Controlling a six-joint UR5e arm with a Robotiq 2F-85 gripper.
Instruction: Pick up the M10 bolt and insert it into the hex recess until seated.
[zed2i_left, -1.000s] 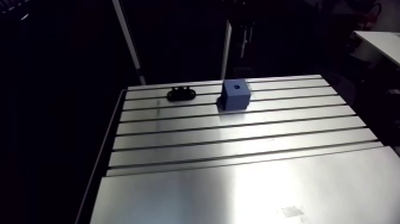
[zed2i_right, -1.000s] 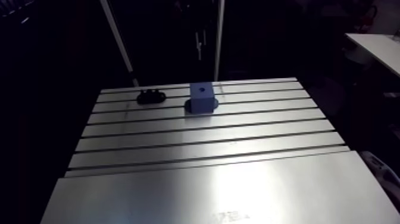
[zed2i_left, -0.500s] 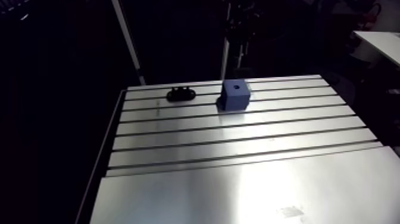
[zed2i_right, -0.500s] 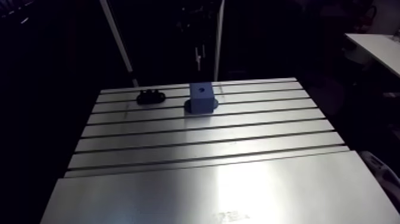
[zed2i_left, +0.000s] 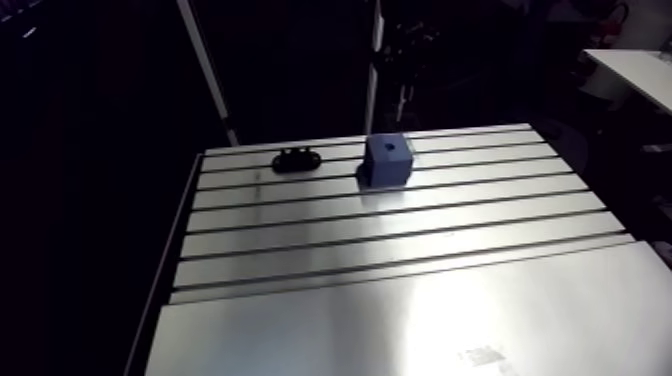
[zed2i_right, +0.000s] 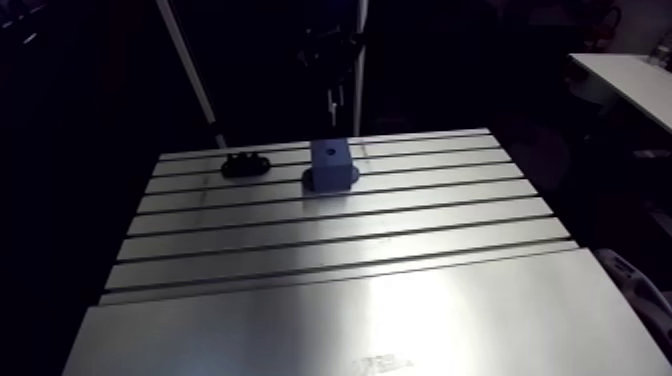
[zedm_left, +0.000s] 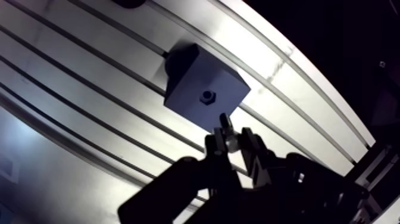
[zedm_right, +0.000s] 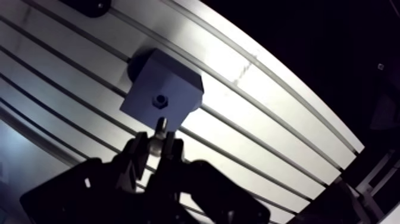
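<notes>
M10 bolt (zedm_right: 160, 127), a short silvery metal piece, is off the table and held in the black two-finger gripper (zedm_left: 231, 140), so we count the pick-up as done

Left to do, as we judge it: line up, insert, seat. In the wrist view the bolt sticks out ahead of the fingertips and points toward the blue cube-shaped block (zedm_left: 196, 80). The dark hex recess (zedm_left: 206, 95) in the block's top face looks empty, nothing in it. The bolt's free end sits near the block's closest edge, apart from the recess and not touching the block as far as we can see. We'd put the task at roughly halfway: the carry is mostly over and the insertion has not begun

Gripper: narrow gap, fingers (zedm_left: 249, 146) clamped on the bolt from both sides, with the bright metal showing between them. It touches nothing else, hanging above the slotted aluminium table (zed2i_left: 400, 262), clear of the block. We cannot tell which end of the bolt is the head, as the clamped part is too small and half hidden by the fingers

In the arm view the block stands on a darker base toward the far edge of the table, across the slots. A small low black fixture (zed2i_left: 297, 158) lies beside it, apart from it, along the same far rows. The gripper is too dark in the arm view to read

Next we judge it needs centring over the recess and a straight push down, and the hex flats may need matching
</notes>
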